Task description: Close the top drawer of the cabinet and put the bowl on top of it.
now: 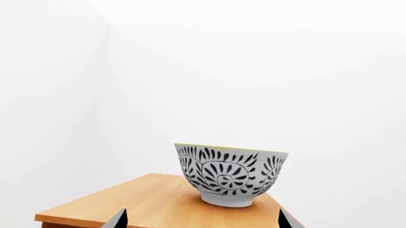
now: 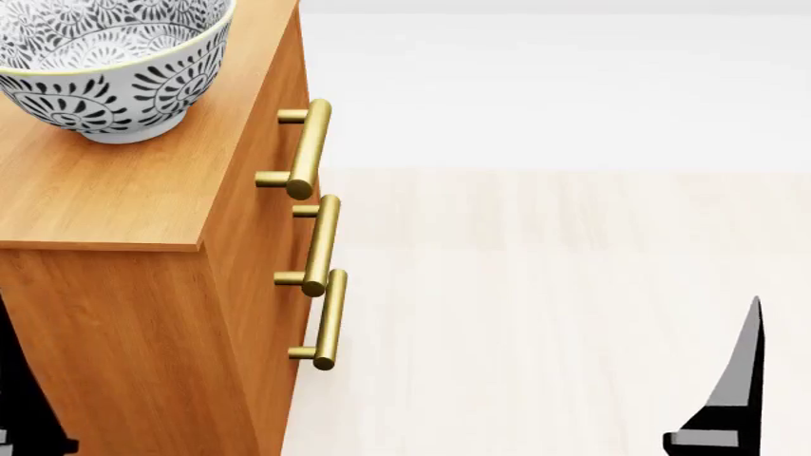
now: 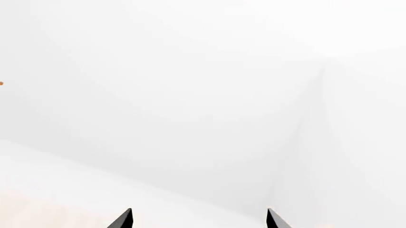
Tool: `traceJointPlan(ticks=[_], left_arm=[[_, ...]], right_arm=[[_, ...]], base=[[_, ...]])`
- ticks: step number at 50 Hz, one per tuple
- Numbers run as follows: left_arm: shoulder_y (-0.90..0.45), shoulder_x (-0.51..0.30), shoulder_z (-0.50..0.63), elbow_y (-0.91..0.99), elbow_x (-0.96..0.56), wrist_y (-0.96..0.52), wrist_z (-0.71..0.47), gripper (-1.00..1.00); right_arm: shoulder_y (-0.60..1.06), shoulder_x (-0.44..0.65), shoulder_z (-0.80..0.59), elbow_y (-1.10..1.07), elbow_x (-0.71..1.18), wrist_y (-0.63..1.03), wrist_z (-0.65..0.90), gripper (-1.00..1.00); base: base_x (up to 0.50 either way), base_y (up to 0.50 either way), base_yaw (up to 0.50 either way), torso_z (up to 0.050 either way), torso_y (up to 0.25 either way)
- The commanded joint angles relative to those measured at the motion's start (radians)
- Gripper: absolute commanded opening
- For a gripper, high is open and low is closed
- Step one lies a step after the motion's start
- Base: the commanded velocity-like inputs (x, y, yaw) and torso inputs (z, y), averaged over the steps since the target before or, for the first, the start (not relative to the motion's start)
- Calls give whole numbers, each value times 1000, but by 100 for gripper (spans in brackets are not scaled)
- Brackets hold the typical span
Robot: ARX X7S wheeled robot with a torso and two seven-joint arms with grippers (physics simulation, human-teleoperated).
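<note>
The bowl (image 2: 114,66), white with a dark floral pattern, stands upright on the flat top of the orange-brown cabinet (image 2: 114,199), near its front edge. In the left wrist view the bowl (image 1: 231,175) sits on the cabinet top (image 1: 152,199) just beyond my left gripper (image 1: 203,221), which is open, apart from the bowl and holding nothing. The top drawer (image 2: 292,66) lies flush with the two drawers below it, and its brass handle (image 2: 307,147) sticks out. My right gripper (image 3: 199,221) is open and empty, facing only white wall. One of its fingers (image 2: 742,380) shows off to the cabinet's right.
Two more brass handles (image 2: 319,242) (image 2: 330,318) line the cabinet front below the top one. Pale wood floor (image 2: 571,285) spreads to the right of the cabinet, up to a white wall. A dark part of my left arm (image 2: 19,399) shows at the head view's lower left.
</note>
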Motion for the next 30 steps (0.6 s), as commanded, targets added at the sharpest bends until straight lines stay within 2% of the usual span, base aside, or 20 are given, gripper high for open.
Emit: traceJointPlan(ticks=[1,30], left_arm=[[8,-5,1,13,7,6,-4,100],[27,-26,-13,69,9,12,-20,100]], right_arm=[[10,0,14,-50,-8,45,22,100],[33,0,46,-151,-15,123,73,100]], base=[[0,0,0,0,0],[0,0,0,0,0]])
